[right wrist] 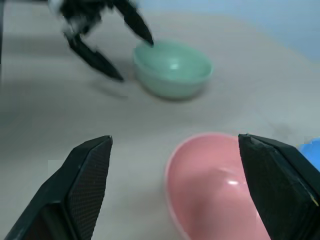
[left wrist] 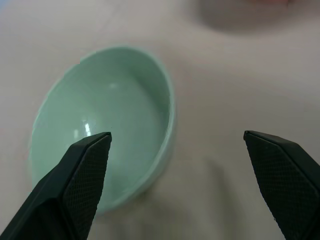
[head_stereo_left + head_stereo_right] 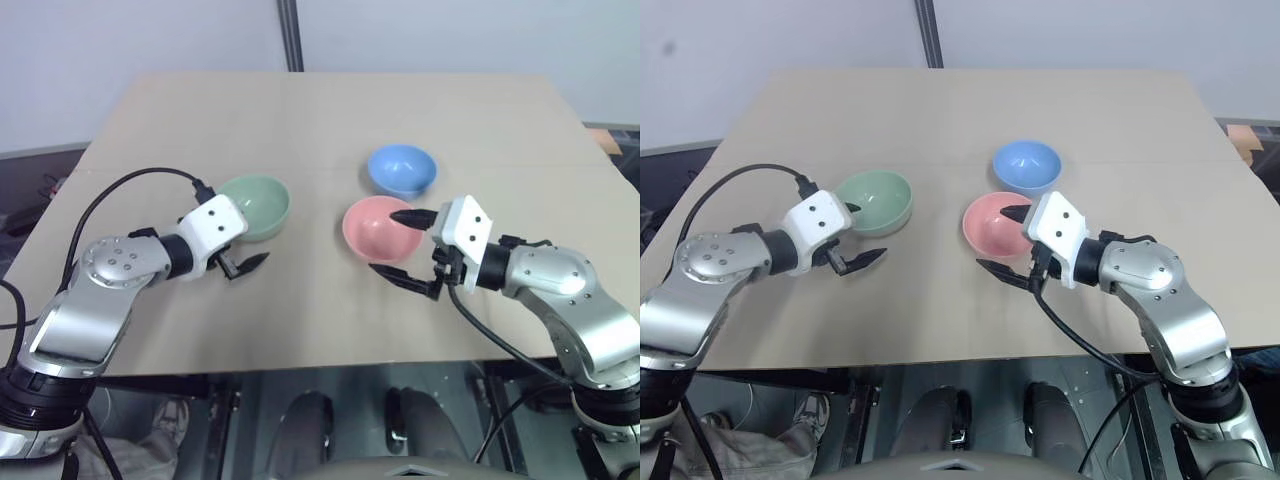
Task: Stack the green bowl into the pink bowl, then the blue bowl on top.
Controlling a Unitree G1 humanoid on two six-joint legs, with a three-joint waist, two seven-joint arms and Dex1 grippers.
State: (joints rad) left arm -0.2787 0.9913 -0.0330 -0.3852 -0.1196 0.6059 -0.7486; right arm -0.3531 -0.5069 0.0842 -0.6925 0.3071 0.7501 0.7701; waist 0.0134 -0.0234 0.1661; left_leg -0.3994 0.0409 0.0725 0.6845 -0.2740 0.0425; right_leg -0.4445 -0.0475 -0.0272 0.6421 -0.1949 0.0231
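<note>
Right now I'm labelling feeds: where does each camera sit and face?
Eye views: on the head, looking down at the table with both arms; blue bowl.
Left wrist: along the open left gripper at the green bowl.
Right wrist: along the open right gripper at the pink bowl.
Shared: the right wrist view also shows the green bowl.

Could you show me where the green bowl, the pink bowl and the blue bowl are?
green bowl (image 3: 257, 203), left eye view, inner wall.
pink bowl (image 3: 372, 228), left eye view, inside bottom.
blue bowl (image 3: 401, 168), left eye view, inside hollow.
</note>
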